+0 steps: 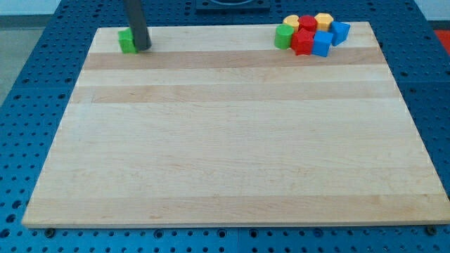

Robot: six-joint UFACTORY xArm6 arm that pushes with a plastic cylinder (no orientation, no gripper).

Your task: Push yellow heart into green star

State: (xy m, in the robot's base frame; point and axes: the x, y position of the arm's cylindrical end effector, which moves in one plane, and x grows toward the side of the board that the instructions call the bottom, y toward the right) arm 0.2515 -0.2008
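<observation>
My tip [143,48] against green block [126,41]

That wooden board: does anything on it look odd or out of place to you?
Nothing is damaged or spilled. One green block sits alone at the board's top left corner, with my tip right beside it, while all the other blocks are bunched tightly in a cluster at the top right.

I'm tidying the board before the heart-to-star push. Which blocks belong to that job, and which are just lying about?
In the job:
- green block at top left, shape unclear, probably the star
- my tip, touching its right side
- the heart: either yellow block or yellow block, can't tell

Lying about:
- green cylinder
- red blocks
- blue blocks
</observation>
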